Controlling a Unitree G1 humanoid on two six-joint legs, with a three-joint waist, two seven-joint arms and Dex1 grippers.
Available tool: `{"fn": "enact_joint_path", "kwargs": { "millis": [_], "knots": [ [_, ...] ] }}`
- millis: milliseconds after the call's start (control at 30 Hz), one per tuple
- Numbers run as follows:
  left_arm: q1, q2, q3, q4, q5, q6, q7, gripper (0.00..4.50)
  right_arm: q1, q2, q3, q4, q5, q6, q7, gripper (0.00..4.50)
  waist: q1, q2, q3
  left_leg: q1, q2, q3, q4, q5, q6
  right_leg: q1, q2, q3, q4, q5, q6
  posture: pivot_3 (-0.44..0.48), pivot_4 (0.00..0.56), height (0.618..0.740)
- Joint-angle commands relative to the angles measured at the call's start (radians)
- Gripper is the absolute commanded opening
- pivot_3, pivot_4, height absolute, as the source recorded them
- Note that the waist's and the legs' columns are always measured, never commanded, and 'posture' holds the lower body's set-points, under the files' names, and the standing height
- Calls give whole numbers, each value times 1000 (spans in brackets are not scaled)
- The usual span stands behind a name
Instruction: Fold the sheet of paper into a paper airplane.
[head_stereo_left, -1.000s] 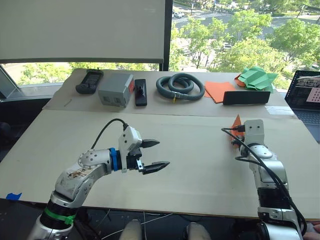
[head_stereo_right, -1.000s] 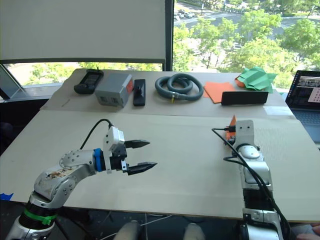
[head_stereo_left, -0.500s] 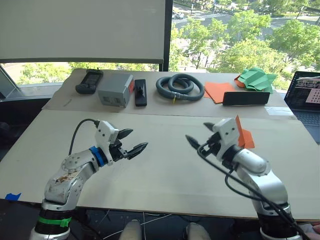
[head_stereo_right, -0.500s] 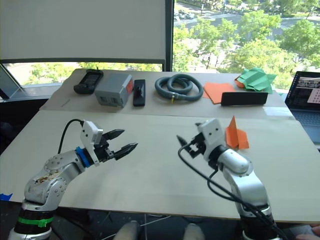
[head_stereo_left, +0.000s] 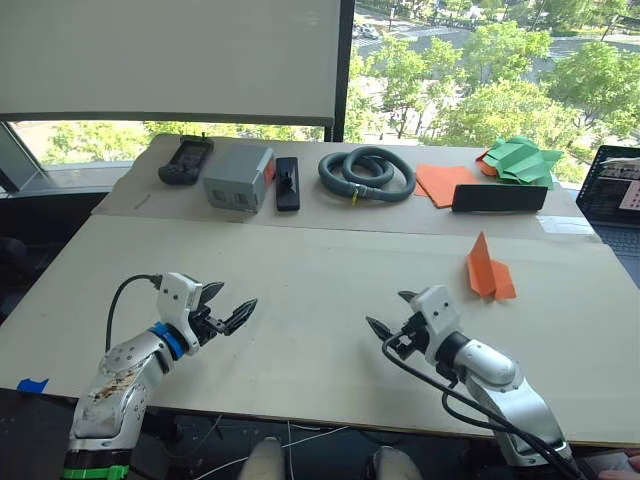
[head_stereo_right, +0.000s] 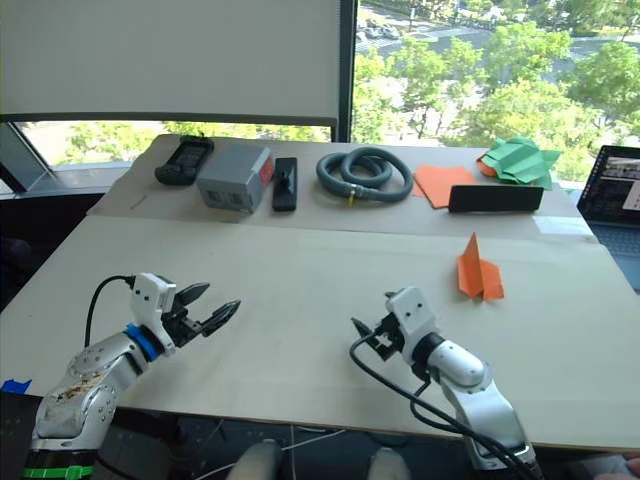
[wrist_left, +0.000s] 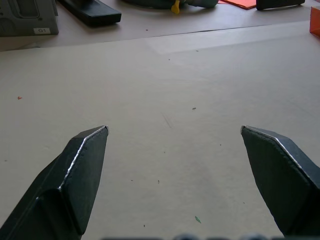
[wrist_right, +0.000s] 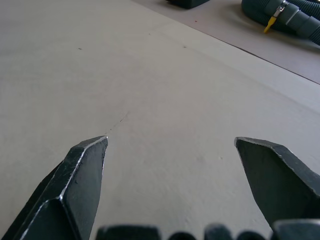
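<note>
The paper airplane sits on the table as a finished orange dart w/ its fin upright, well apart from both arms, on the near side of the black bar and just short of the seam between the two boards. Left gripper hangs low over the table's front edge, fingers spread, nothing in them; right gripper is likewise low and near the front, jaws apart and empty, the plane well beyond it toward the black bar. Folding looks done, so the risks are mostly about disturbing the result. If the right arm swings back toward the black bar it could clip the fin and tip or flatten the dart, since thin paper gives easily. A sweep near it might also slide it across the board. Another hazard: mistaking the flat orange sheet beside the black bar, or the green folded paper behind it, for the task piece.
</note>
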Motion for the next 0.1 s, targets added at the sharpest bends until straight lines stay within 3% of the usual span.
{"fn": "enact_joint_path", "kwargs": {
  "millis": [33, 100],
  "knots": [
    [-13, -3, 7, -36, 2, -32, 0, 4500, -3, 3, -30, -14, 3, -37, -9, 4473, 0, 0, 0, 0, 0, 0, 0, 0, 0, 0, 0, 0, 0, 0, 0, 0, 150, 711],
    [-18, -2, 5, -37, -5, -38, -15, 4500, -4, 6, -32, -14, 2, -38, -11, 4473, -1, 0, 0, 0, 0, 0, 0, 0, 0, 0, 0, 0, 0, 0, 0, 0, 150, 711]
  ]
}}
